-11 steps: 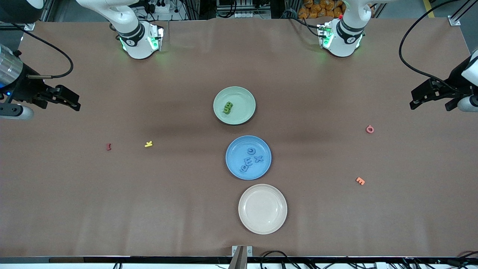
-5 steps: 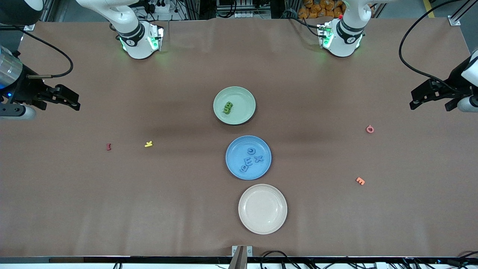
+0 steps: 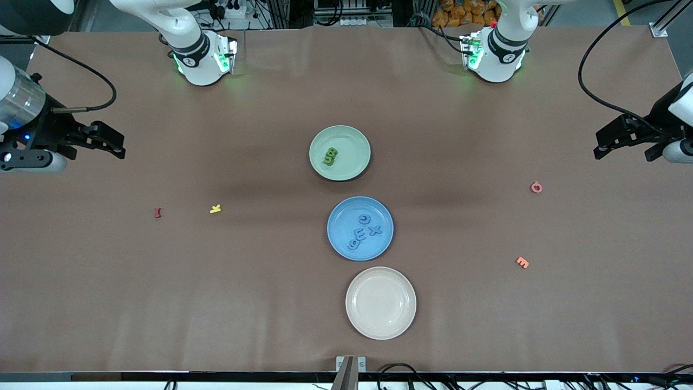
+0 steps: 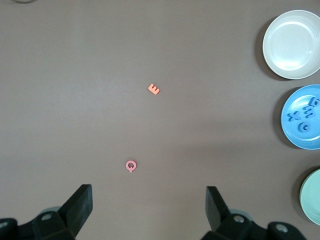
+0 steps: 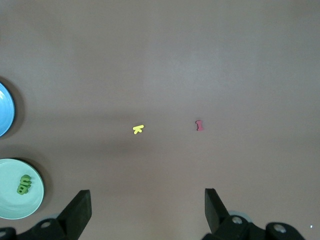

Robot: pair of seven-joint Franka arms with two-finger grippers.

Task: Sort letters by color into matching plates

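While both arms are waiting high at the two ends of the surface (image 3: 162, 303), I am looking at where the letters are lying. The green letters (image 3: 330, 156) are sitting in a little pile in the green plate (image 3: 354, 143), and the blue letters (image 3: 364, 231) are lying flat in the blue plate (image 3: 338, 241), which is nearer to the front camera. I am seeing no green or blue letter left out on the surface, so I think the sorting is done.

I am holding the left pincer (image 3: 597, 149) over the left arm's end, with its fingers (image 4: 80, 207) spread wide and nothing between them. The right pincer (image 3: 120, 151) is hanging over the right arm's end, also wide and empty. Both plates are lying well apart from each pincer, in the middle between them.

Only a pink letter (image 3: 536, 187), an orange letter (image 3: 522, 262), a yellow letter (image 3: 215, 208) and a red letter (image 3: 157, 213) are lying loose. The white plate (image 3: 380, 303) is holding nothing.
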